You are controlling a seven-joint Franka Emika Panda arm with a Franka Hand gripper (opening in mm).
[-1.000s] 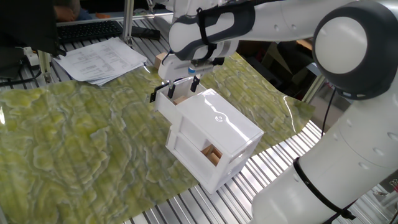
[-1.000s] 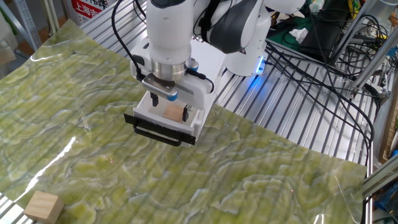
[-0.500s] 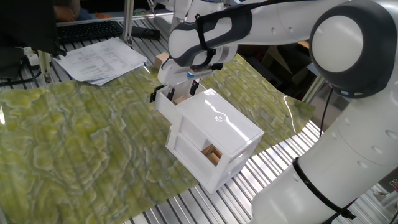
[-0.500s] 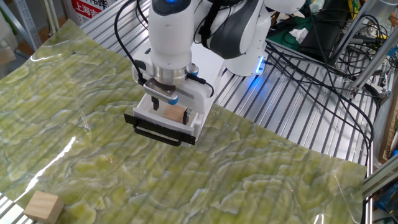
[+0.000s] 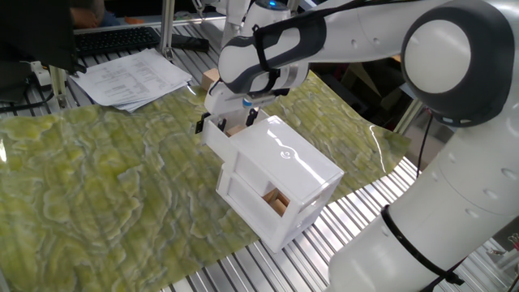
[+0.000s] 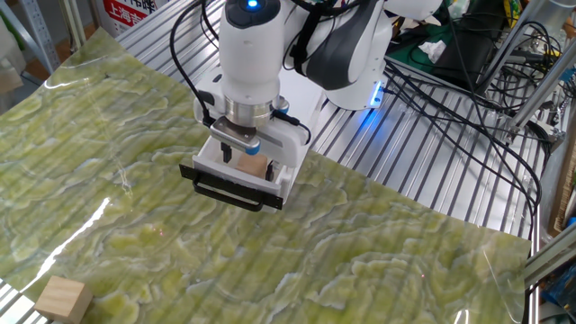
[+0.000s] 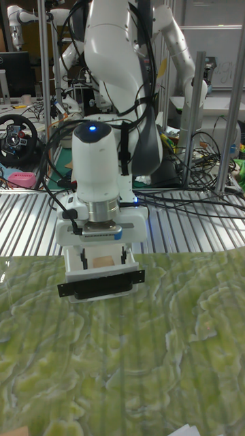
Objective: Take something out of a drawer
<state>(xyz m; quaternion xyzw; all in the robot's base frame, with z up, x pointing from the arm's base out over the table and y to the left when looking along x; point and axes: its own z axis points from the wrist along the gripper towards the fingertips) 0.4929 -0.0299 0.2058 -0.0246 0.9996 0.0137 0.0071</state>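
The white box (image 5: pixel 284 174) stands on the green mat with its upper drawer (image 6: pixel 283 178) pulled out, black handle (image 6: pixel 229 191) facing the mat. The small pale-tan cube (image 6: pixel 254 168) lies inside the drawer, also seen in the tall fixed view as the cube (image 7: pixel 104 262). My gripper (image 6: pixel 247 160) hangs straight down into the drawer, open, with one finger on each side of the cube. In the tall fixed view the fingers (image 7: pixel 85 259) stand a little apart from the cube's sides. From the other side, the drawer wall and box hide part of the cube.
A darker orange-brown block (image 5: pixel 277 202) shows in the box's lower opening. Another tan block (image 6: pixel 61 299) sits at the mat's near corner. Papers (image 5: pixel 134 75) and a keyboard (image 5: pixel 113 39) lie beyond the mat. Cables (image 6: pixel 450 81) run over the metal slats behind the box.
The gripper has sunk lower into the drawer, bringing its open fingers down around the cube. The box, drawer and cube have not moved.
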